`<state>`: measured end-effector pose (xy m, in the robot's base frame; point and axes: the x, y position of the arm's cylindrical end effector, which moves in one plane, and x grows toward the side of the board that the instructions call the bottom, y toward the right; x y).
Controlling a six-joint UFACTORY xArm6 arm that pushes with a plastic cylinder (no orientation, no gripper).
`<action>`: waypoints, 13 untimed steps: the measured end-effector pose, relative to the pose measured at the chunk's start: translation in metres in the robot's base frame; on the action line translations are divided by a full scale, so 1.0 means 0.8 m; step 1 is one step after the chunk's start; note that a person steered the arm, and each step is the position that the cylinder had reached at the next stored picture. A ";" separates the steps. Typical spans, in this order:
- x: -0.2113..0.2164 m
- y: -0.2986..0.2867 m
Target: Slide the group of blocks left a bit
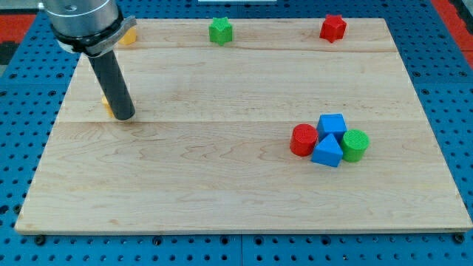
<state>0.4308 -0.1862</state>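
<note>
A group of blocks sits at the view's lower right: a red cylinder (302,140), a blue cube (332,124), a blue triangular block (327,151) and a green cylinder (355,145), all touching. My tip (123,115) rests on the board at the view's left, far from the group. A small yellow block (108,105) is mostly hidden just behind the rod, on its left side.
A green star-shaped block (220,30) and a red star-shaped block (332,28) lie near the board's top edge. An orange block (128,35) shows partly behind the arm at the top left. The wooden board (222,185) lies on a blue perforated table.
</note>
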 end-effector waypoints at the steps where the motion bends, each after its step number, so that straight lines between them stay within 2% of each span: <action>1: 0.000 -0.029; 4: -0.001 -0.024; 5: 0.012 0.036; 6: 0.079 0.089; 8: 0.136 0.363; 9: 0.131 0.478; 11: 0.076 0.456; 12: 0.095 0.463; 13: 0.095 0.426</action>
<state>0.5067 0.1543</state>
